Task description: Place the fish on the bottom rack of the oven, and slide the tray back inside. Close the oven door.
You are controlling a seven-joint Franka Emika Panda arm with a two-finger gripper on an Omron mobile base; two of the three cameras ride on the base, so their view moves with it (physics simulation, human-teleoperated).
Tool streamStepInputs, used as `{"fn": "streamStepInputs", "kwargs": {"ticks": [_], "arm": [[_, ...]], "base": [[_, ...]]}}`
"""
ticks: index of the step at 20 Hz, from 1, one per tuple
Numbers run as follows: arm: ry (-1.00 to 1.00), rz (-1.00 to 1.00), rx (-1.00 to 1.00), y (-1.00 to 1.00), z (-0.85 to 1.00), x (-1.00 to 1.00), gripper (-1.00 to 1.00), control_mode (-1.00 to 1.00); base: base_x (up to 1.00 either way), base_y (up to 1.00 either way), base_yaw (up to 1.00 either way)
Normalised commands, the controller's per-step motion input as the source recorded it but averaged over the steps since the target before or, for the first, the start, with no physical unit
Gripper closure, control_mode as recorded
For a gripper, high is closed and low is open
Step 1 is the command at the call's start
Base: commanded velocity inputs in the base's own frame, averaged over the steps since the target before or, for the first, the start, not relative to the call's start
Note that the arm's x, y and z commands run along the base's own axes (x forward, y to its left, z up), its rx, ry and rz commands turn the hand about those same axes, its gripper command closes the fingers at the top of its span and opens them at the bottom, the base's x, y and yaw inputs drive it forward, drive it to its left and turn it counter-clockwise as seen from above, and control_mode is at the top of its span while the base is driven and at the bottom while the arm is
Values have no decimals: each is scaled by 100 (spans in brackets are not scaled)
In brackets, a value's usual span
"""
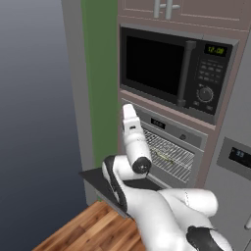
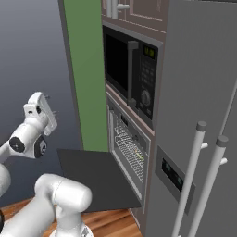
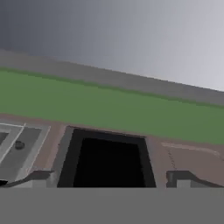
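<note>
Fish (image 1: 164,157): lies on the rack (image 1: 169,154) inside the oven (image 1: 169,142), well beyond and below the raised fingers (image 3: 41,176). Fingers spread, empty. Door (image 2: 95,178) down; closing remains.

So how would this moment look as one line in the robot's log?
gripper: open, empty | fish: on bottom rack | oven door: down, open

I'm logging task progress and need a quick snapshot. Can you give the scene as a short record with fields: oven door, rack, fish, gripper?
oven door: open, lying flat in front of the oven
bottom rack: pushed inside the cavity
fish: lying on the rack
gripper: open, empty, raised away from the door, facing the microwave
remaining step: close the door
</note>
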Motion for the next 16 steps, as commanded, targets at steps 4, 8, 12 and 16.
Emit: {"fn": "streamStepInputs", "kwargs": {"ticks": [4,8,12,16], "arm": [[38,-13,-64,43,71,-17,-100,-100],[38,-10,-63,82,1,-21,-100,-100],[9,-12,-52,100,-69,-49,-100,-100],[0,-5,-56,98,-100,-10,-100,-100]], "base": [[0,0,0],[0,0,0],[0,0,0],[0,0,0]]}}
